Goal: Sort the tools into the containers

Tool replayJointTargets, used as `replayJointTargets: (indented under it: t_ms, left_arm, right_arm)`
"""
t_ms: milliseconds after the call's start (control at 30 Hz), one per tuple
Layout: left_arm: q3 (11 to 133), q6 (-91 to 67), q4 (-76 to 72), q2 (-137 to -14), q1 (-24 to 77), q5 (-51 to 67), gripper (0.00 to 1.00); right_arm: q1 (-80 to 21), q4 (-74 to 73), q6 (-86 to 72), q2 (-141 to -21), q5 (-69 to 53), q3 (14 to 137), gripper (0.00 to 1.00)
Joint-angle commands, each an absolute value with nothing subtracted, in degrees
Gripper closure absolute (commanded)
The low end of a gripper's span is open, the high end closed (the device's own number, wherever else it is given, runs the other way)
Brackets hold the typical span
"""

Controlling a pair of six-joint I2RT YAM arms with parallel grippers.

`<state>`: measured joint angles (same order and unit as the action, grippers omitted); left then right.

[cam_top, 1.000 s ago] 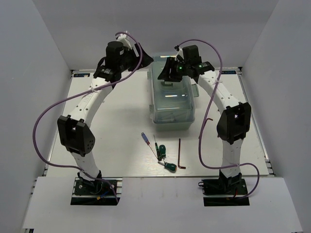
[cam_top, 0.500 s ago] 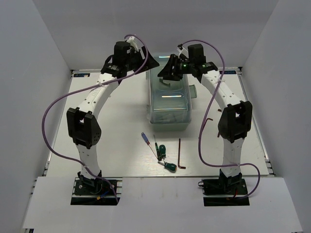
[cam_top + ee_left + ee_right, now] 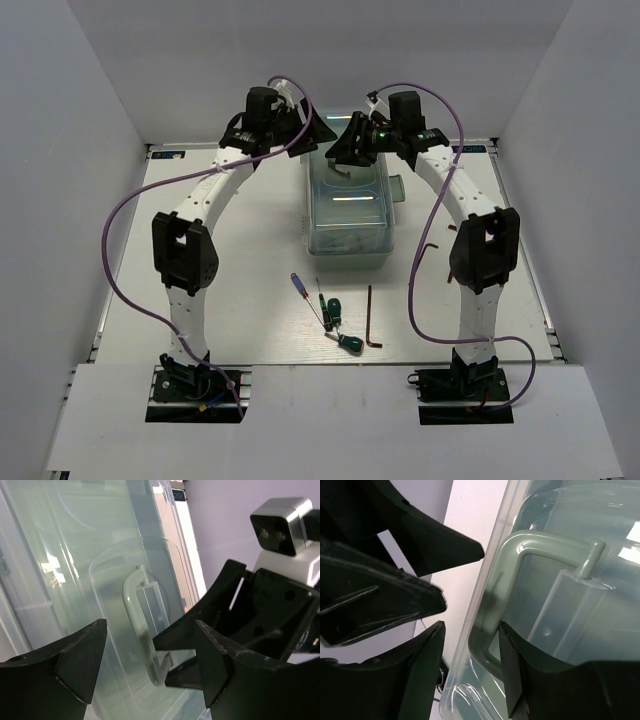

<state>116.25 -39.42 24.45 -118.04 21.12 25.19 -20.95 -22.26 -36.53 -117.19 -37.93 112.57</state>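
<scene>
The toolbox (image 3: pixel 350 215), pale mint with a translucent lid, stands closed at the table's middle back. Its handle (image 3: pixel 492 605) lies between the fingers of my right gripper (image 3: pixel 470 632), which is open; the right finger touches the handle. My left gripper (image 3: pixel 150 630) is open wide and empty, hovering over the lid's far end beside the handle (image 3: pixel 135 615), close to the right gripper (image 3: pixel 352 148). The tools lie near the front: a blue-handled screwdriver (image 3: pixel 299 287), green-handled ones (image 3: pixel 322 303), stubby ones (image 3: pixel 348 343) and a hex key (image 3: pixel 370 318).
A second dark hex key (image 3: pixel 428 248) lies right of the toolbox by the right arm. White walls enclose the table on three sides. Purple cables loop off both arms.
My left arm has swung right, bringing its gripper from the box's left side to over the lid's far end. The right gripper stays at the handle. The box has shifted slightly left.
</scene>
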Motion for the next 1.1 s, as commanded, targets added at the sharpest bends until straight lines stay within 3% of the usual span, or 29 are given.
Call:
replayJointTargets:
  t_ms: [0,400,567,700,733,867,967,1067]
  left_arm:
    - [120.0,-40.2,26.7,-119.3,21.4,26.5,0.22]
    - [123.2,-41.8,28.5,-123.0,22.4,29.0,0.34]
    - [124.5,-42.4,28.5,-124.2,22.4,32.7,0.44]
    - [124.5,-42.4,29.6,-124.8,22.4,34.2,0.56]
    - [124.5,-41.8,29.6,-124.8,22.4,34.2,0.63]
    - [125.1,-41.8,30.9,-124.8,22.4,32.9,0.68]
    - [125.6,-41.8,30.9,-124.3,22.4,32.3,0.75]
    - [125.6,-41.8,30.9,-124.3,22.4,32.3,0.81]
  right_arm:
    - [-21.6,-18.3,-37.6,-116.8,-41.9,112.6,0.47]
    - [-20.9,-17.7,-38.4,-116.4,-42.3,111.4,0.49]
    - [-20.5,-17.0,-38.8,-116.1,-42.8,110.8,0.49]
    - [-19.9,-16.1,-38.2,-115.6,-43.5,110.5,0.48]
    - [-19.6,-16.4,-37.8,-115.1,-44.2,110.9,0.46]
    - [-17.0,-22.9,-27.3,-110.4,-46.4,112.7,0.41]
    - [-13.4,-35.6,-15.7,-104.7,-44.8,112.9,0.41]
    - [-8.9,-39.8,-8.7,-98.3,-39.0,107.0,0.42]
